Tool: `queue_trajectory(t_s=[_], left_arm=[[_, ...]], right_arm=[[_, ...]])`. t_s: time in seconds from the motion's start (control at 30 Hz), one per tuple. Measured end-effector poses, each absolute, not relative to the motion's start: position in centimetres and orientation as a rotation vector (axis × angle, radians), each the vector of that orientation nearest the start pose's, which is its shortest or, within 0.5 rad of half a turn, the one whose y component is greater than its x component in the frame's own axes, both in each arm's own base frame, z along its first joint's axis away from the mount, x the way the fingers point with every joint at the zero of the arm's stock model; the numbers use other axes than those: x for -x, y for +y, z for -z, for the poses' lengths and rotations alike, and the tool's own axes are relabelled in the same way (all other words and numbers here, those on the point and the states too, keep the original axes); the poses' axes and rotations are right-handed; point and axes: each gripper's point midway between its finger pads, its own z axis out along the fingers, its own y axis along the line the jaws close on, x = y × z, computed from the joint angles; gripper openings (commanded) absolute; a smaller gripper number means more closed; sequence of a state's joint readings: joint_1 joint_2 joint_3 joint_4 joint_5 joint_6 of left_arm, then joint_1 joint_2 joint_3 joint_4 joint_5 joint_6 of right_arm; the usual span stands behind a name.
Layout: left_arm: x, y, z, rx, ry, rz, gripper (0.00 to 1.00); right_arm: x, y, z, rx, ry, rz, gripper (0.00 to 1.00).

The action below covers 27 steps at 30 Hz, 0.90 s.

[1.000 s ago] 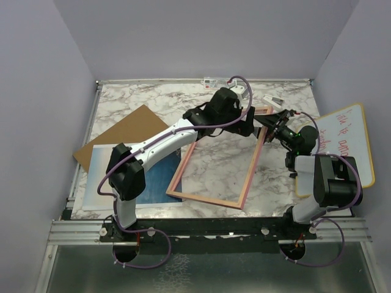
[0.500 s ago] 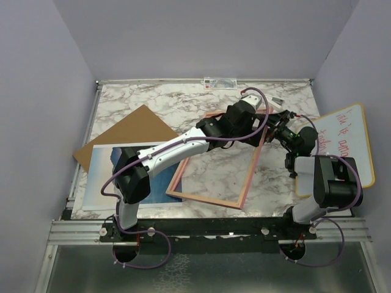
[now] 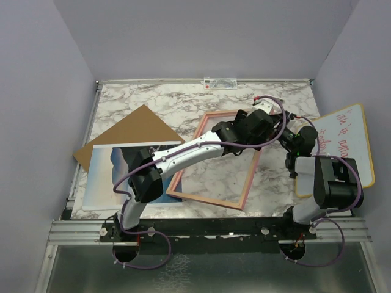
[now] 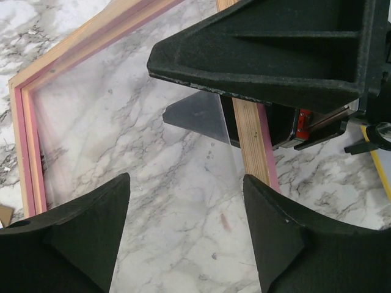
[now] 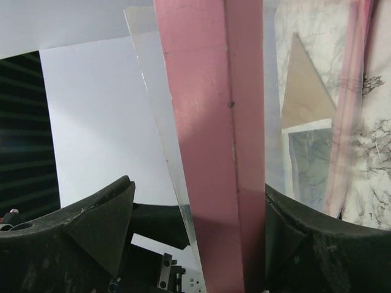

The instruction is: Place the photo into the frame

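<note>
Pink-fronted frame (image 3: 244, 183), light-wood back

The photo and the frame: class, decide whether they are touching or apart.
Cannot tell. In the top external view the frame's lower-left corner lies over the photo's right edge, below the left arm, but whether the two are in contact there does not show plainly.

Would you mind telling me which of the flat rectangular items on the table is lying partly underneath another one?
The brown backing board: its near corner is covered by the photo, itself partly under the frame. The frame and the whiteboard have nothing flat on them.
</note>
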<state>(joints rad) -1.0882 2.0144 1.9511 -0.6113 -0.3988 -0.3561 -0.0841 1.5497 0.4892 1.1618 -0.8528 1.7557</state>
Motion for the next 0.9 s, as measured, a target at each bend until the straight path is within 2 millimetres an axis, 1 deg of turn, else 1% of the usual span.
queue_trajectory(t_s=[0.03,0.07,0.17,0.23,0.27,0.47,0.63,0.73,0.9], left_arm=[[-30.2,-45.8,-21.5,-0.591,2.128,0.342,0.79],[-30.3,-45.8,-21.5,-0.591,2.126,0.327,0.77],[-30.2,-45.8,-21.4,-0.598,2.124,0.272,0.66],[-30.1,-46.0,-21.4,-0.602,2.12,0.234,0.57],[-30.0,-46.1,-21.4,-0.603,2.118,0.219,0.55],[-29.7,-46.5,-21.3,-0.602,2.119,0.12,0.55],[-29.7,-45.9,-21.3,-0.591,2.118,0.04,0.52],[-29.5,-45.6,-21.7,-0.572,2.105,0.009,0.46],[-29.6,-45.1,-22.3,-0.546,2.086,-0.03,0.45]], right_arm=[[-35.6,13.0,-21.6,-0.821,1.677,-1.871,0.76],[-35.6,13.0,-21.5,-0.827,1.68,-1.871,0.76],[-35.6,13.0,-21.2,-0.84,1.691,-1.863,0.75],[-35.5,13.0,-21.2,-0.843,1.697,-1.857,0.75],[-35.5,13.0,-21.1,-0.843,1.7,-1.853,0.75],[-35.6,12.9,-20.8,-0.861,1.713,-1.843,0.74],[-35.5,13.0,-20.7,-0.863,1.721,-1.836,0.74],[-35.4,13.1,-20.9,-0.848,1.72,-1.833,0.73],[-35.5,13.1,-20.8,-0.85,1.722,-1.825,0.73]])
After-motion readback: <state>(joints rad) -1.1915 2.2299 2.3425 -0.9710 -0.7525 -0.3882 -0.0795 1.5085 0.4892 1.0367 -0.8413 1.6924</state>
